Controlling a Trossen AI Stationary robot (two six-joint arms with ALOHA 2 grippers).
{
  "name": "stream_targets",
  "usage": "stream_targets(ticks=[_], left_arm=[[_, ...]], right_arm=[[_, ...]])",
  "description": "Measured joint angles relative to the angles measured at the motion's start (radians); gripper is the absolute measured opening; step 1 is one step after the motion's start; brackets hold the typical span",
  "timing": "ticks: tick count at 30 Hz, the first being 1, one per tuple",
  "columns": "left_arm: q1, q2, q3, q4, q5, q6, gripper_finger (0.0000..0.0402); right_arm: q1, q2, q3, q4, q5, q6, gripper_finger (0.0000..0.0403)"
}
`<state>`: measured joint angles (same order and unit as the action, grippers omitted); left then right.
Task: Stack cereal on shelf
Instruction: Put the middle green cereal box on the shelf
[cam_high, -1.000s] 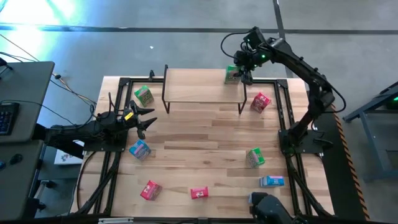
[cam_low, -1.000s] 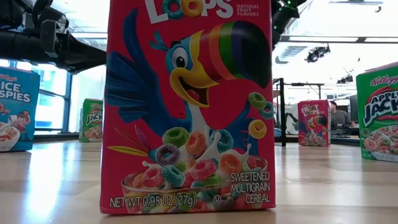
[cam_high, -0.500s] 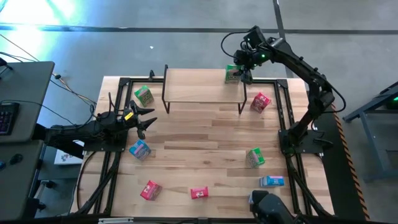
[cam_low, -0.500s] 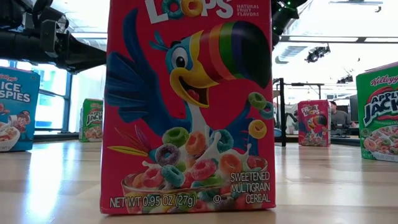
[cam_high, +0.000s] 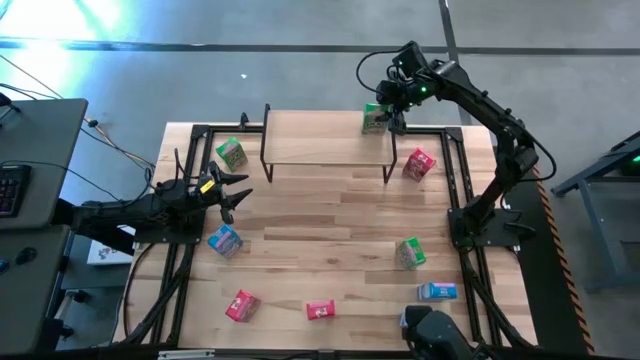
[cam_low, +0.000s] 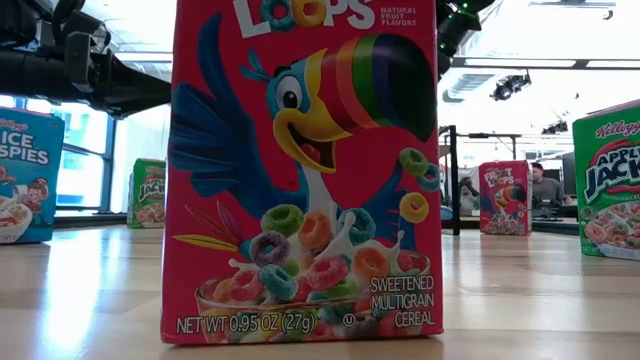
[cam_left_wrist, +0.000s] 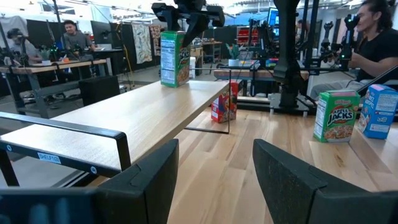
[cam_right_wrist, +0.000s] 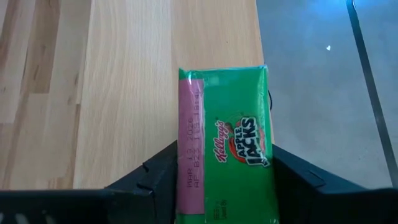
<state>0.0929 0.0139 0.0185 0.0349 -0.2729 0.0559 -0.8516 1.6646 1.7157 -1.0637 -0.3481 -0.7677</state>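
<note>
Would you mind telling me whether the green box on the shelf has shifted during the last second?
No. The green box sits at the same spot near the shelf's right end in the high view.

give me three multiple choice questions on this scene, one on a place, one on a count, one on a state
1. Where does the green box at the right end effector stand?
A. on the shelf's right end
B. on the floor
C. at the table's near edge

2. How many boxes are on the shelf?
A. one
B. three
C. five

3. What is the left end effector holding?
A. a blue box
B. a pink box
C. nothing

Answers:
1 A: the high view shows it on the shelf board's right end.
2 A: only the green box stands there; the others are on the table.
3 C: the left wrist view shows bare fingers with a gap between them.
</note>
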Motion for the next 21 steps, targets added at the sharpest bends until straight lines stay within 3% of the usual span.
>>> stream_targets(ticks=[7, 21], left_arm=[[0.000, 0.000, 0.000, 0.000, 0.000, 0.000, 0.0198], [0.000, 0.000, 0.000, 0.000, 0.000, 0.000, 0.0198]], right_arm=[[-0.002, 0.000, 0.000, 0.010, 0.009, 0.000, 0.0237], [-0.002, -0.068, 0.000, 0.082, 0.056, 0.013, 0.0244]])
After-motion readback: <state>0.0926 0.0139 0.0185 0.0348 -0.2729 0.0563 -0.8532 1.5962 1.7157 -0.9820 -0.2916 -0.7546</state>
